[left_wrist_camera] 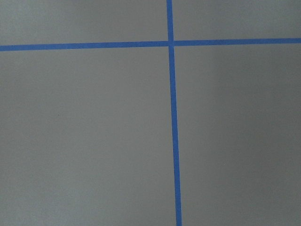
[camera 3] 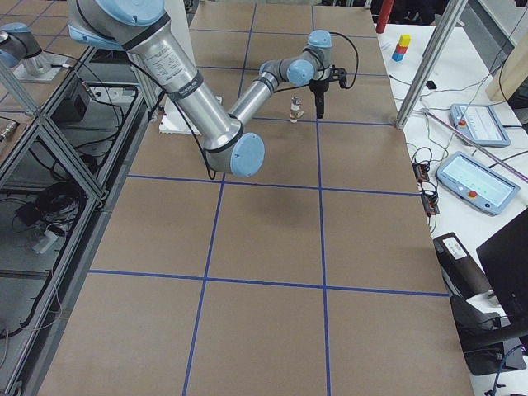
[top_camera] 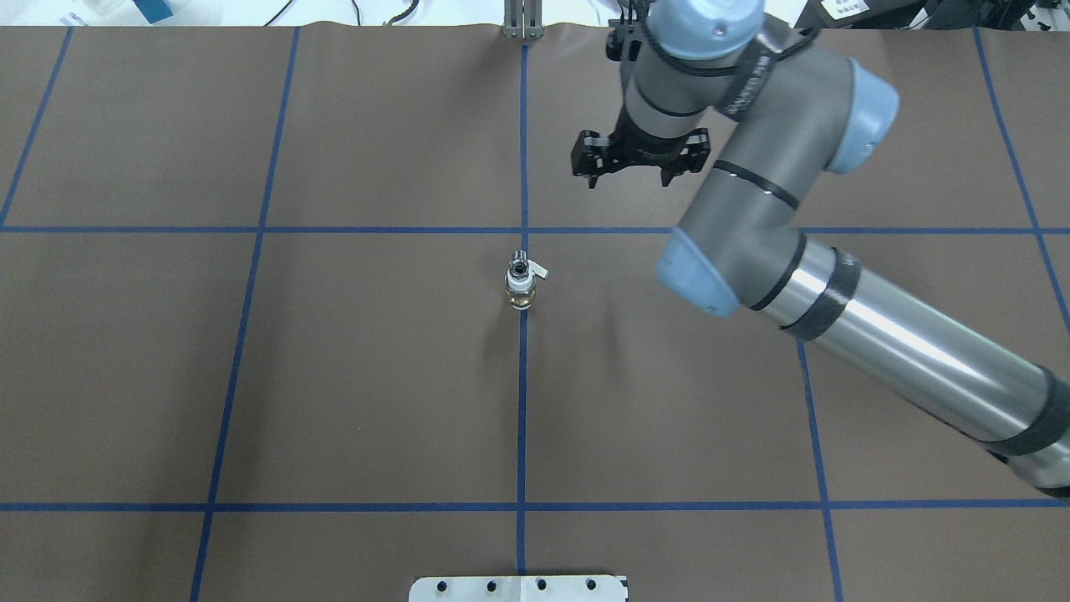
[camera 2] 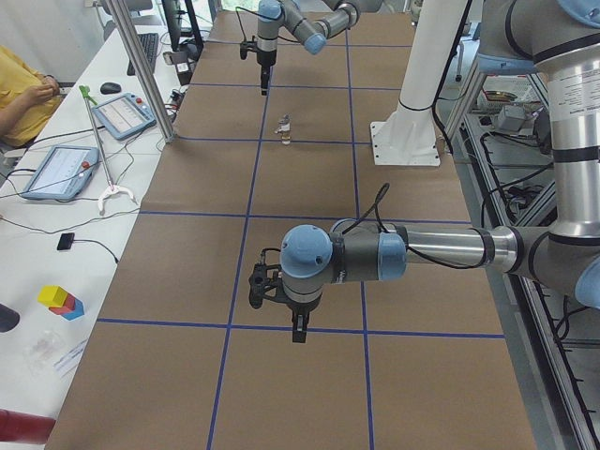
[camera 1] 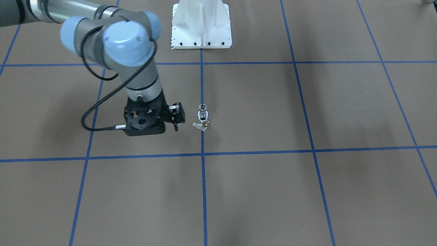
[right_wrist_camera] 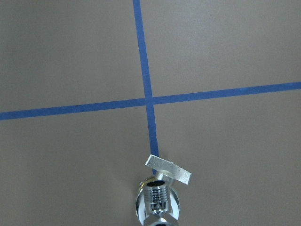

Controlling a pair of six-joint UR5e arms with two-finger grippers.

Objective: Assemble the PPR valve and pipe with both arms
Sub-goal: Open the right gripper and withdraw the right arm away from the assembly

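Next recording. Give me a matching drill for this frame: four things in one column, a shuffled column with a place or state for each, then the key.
Things
1. PPR valve
2. right gripper
3. left gripper
4. white pedestal base

Places or states
A. open and empty, near the valve but apart from it
B. standing at the robot's edge of the table
C. upright on the centre blue tape line
D. far from the valve, above the table's left end

Pairs: 1-C, 2-A, 3-D, 4-B

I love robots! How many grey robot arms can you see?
2. The right grey jointed arm with light-blue caps reaches beside the small metal valve fitting; the left one hangs over the brown table, far away.
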